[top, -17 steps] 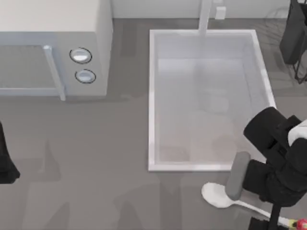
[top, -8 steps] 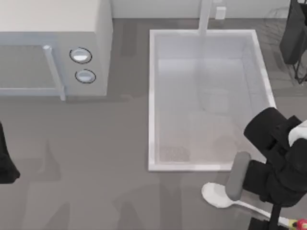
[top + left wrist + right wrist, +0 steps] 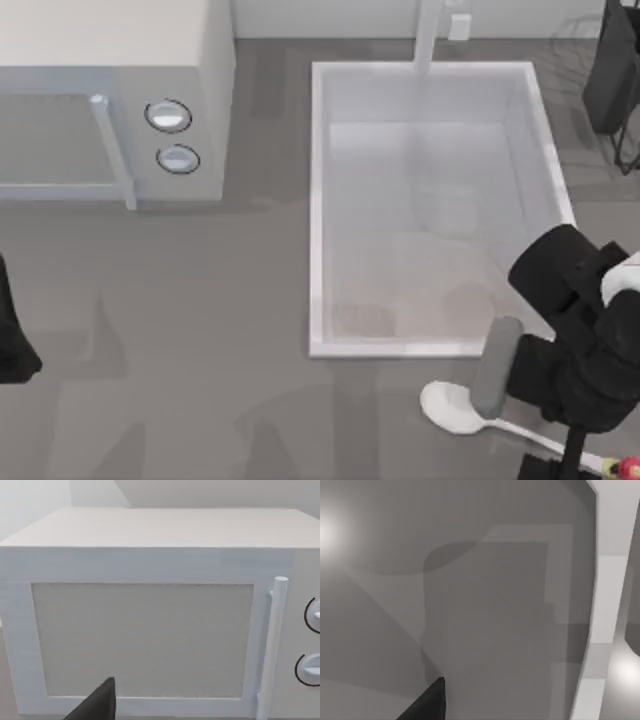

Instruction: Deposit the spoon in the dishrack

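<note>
The spoon (image 3: 455, 409) lies flat on the grey counter just in front of the sink's near right corner. Its oval bowl points left, and its thin handle runs right to a red-and-yellow tip (image 3: 627, 467) at the lower edge of the top view. My right gripper (image 3: 532, 400) hangs low over the handle, just right of the bowl, and its arm hides the middle of the handle. The dishrack (image 3: 610, 75), thin dark wires with a dark slab, stands at the far right corner, partly cut off. My left arm (image 3: 12, 340) is parked at the left edge.
A large white sink basin (image 3: 322, 210) fills the middle right, with a faucet post (image 3: 428, 30) at its far rim. A white microwave (image 3: 110, 100) with a bar handle and two knobs stands at the far left and faces the left wrist camera (image 3: 145, 635).
</note>
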